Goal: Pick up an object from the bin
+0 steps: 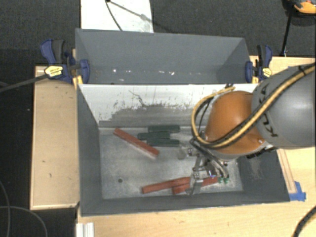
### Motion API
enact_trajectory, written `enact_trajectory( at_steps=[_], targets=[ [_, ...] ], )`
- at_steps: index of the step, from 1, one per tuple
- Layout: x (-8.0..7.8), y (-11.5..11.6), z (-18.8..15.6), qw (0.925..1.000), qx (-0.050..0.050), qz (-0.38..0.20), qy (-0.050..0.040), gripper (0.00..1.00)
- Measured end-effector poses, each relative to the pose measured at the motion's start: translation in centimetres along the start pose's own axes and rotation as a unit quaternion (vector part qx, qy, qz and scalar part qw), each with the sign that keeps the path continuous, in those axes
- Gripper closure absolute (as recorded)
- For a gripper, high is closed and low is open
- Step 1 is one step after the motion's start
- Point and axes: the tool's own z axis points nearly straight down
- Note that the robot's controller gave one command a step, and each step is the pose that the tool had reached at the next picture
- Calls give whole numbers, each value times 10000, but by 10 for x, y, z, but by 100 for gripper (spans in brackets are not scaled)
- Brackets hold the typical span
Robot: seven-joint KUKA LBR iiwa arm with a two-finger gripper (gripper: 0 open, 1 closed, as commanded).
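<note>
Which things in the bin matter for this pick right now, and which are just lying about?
In play:
- gripper
- red-brown stick at the bottom of the view; the gripper is over its right end

Lying about:
- second red-brown stick, upper left
- dark green blocks beside it

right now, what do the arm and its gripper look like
The arm is a thick, rounded grey link with dark lettering on its side. At the wrist sits a smooth, bulbous orange cover. Yellow-and-black cables loop around the cover and run back along the grey link. Below it is a small grey metal gripper with thin wires on it.
</note>
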Motion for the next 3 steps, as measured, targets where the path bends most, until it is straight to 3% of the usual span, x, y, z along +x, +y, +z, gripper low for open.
enact_trajectory(
  at_steps=[1, 2, 3],
  targets=[
    [-2, -5, 54, 9953, 0, -970, -23, 0],
    [-1, -3, 53, 9996, 4, 292, 8, 100],
    [-1, -3, 53, 9996, 4, 290, 8, 100]
  ],
)
